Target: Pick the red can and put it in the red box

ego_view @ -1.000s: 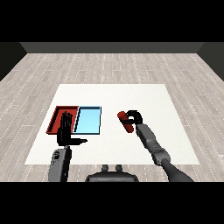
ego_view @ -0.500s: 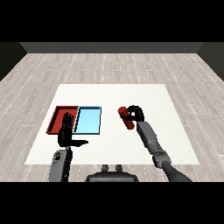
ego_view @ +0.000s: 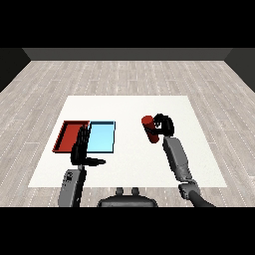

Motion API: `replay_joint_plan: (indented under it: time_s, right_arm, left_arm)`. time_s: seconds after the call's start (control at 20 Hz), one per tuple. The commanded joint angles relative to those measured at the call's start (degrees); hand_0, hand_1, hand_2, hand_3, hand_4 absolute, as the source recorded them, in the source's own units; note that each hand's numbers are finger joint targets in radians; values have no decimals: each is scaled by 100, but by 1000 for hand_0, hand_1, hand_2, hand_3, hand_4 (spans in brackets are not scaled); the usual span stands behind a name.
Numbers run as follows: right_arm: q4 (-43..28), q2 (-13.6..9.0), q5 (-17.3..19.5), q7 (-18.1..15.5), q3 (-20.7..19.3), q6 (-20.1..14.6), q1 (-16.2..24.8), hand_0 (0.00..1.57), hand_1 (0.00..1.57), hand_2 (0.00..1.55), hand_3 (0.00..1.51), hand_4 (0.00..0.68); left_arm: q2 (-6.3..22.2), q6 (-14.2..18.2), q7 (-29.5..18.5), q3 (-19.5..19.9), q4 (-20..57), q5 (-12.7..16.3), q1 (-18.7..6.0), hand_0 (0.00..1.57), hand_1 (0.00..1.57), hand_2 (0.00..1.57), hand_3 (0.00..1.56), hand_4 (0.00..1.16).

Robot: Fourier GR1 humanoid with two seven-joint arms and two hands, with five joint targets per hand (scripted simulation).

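I see the red cylindrical can (ego_view: pixel 149 128) tilted, its long axis running from upper left to lower right, top end leaning away toward the far left. My right hand (ego_view: pixel 164 124) is curled round its right side, holding it right of the table's middle. The shallow red tray (ego_view: pixel 64 138) and the light blue tray (ego_view: pixel 102 137) lie touching side by side at the left — I see nothing inside either. My left hand (ego_view: pixel 81 147) hovers over their near edges, fingers straight, thumb out. Bare white table (ego_view: pixel 130 164) separates can and trays.
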Motion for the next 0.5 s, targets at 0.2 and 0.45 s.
replay_joint_plan:
  time_s: [0.2,0.45]
  right_arm:
    - [-2564,276,9,799,494,-376,1080,1440,1440,1405,1382,628]
    - [-2824,630,179,1129,1922,-1903,834,1440,1440,1405,1382,628]
  left_arm:
    - [-81,470,194,-828,13,-140,-96,0,0,0,0,0]
    - [-82,689,910,-1108,-267,-593,-287,0,0,0,0,0]
